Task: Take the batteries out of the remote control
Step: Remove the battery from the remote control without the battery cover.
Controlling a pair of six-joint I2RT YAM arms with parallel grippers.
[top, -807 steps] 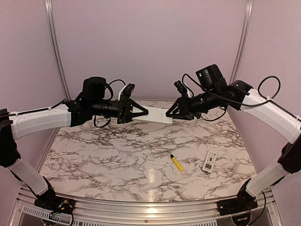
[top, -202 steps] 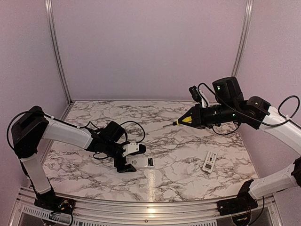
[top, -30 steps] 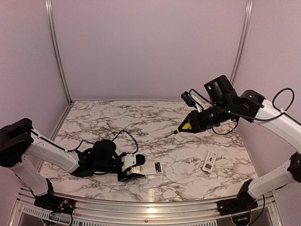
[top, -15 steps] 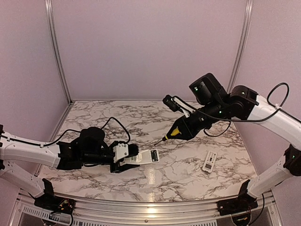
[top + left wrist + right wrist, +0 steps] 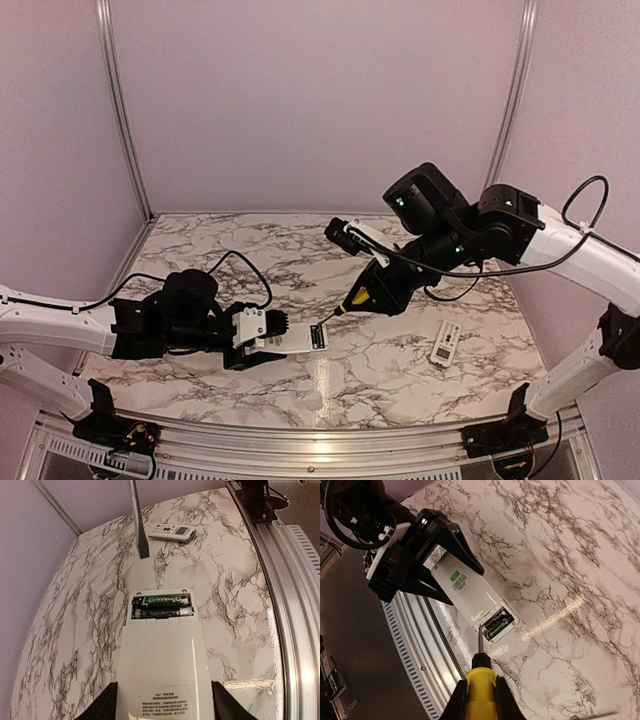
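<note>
Clamping remote (image 5: 160, 665) in my left fingers (image 5: 106, 706), screwdriver (image 5: 481, 682) in my right fingers (image 5: 456, 702); batteries (image 5: 162, 612), frame centre, likely light, slick, snug: lever one end.

Lifts the screwdriver (image 5: 358, 297) off the table (image 5: 200, 250) into the right gripper (image 5: 378, 290), pinched tight. Swings it toward 8 o'clock until the tip hangs just beside the batteries (image 5: 161, 612). Brings the remote (image 5: 290, 343) down from mid-air to 6 o'clock, clamped in the left gripper (image 5: 268, 342) alone.
</note>
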